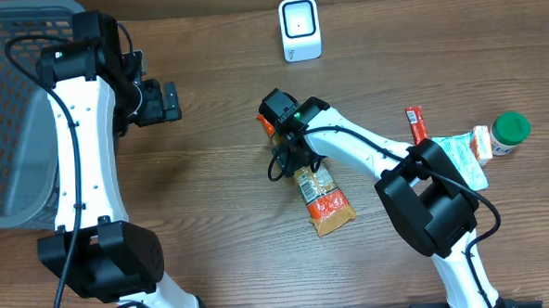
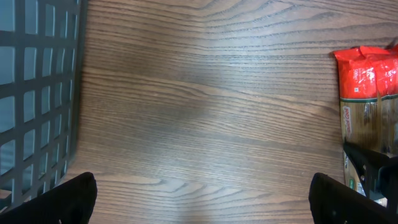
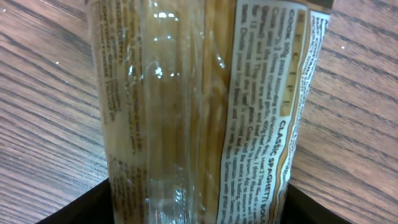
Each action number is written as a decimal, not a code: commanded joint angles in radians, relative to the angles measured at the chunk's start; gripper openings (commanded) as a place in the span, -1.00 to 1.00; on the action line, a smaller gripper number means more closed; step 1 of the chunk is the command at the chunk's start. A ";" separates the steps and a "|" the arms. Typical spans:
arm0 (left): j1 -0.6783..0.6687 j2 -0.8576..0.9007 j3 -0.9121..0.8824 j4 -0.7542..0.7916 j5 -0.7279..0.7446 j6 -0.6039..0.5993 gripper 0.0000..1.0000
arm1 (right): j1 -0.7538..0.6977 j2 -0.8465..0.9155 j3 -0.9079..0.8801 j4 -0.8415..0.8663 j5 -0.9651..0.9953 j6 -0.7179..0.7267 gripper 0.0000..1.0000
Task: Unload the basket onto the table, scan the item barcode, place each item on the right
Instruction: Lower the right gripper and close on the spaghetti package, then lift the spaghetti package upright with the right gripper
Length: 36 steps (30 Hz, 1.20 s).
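Wood-grain bench (image 1: 221,212), evenly lit. Lying flat mid-bench: spaghetti packet (image 1: 325,200), a long clear sleeve with an orange-red end at each tip, set at a slight slant. Straddled at its far part by the right fingers (image 3: 74,208), one dark pad on either side of the sleeve in the wrist view, recipe print filling the gap. Cannot tell whether pinching or merely flanking. No lift visible.

Judged step: taking hold of the packet for the carry to the scanner (image 1: 300,29), upright at the far edge and well apart from the packet.

To do it well:
- Squeeze across the narrow width, not along the length.
- Grip firmly enough to stop the slick film sliding, gently enough to spare the brittle strands.
- Expect sag at the free end, so raise level and slowly.
- Barcode visible in the overhead view, on the upper face just below the right fingers, so turn that face to the scanner window.

Further out: left fingers (image 2: 62,199) spread wide and empty, hovering beside the basket (image 1: 13,110). Leave parked. Off to the right, green-lidded jar (image 1: 510,130) and small packets, well apart from the route.
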<state>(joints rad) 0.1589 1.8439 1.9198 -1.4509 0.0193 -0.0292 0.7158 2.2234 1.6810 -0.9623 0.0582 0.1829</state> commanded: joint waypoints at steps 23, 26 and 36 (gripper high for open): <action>-0.002 -0.025 0.018 0.000 0.003 0.007 0.99 | 0.009 0.019 -0.041 -0.008 -0.027 0.003 0.43; -0.002 -0.025 0.018 0.000 0.003 0.007 1.00 | 0.009 0.019 -0.041 -0.008 -0.027 0.003 0.25; -0.002 -0.025 0.018 0.000 0.003 0.007 1.00 | 0.007 0.019 0.009 -0.013 -0.027 0.003 -0.67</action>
<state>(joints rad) 0.1589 1.8439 1.9198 -1.4509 0.0189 -0.0292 0.7158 2.2021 1.6939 -0.9741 0.0502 0.1825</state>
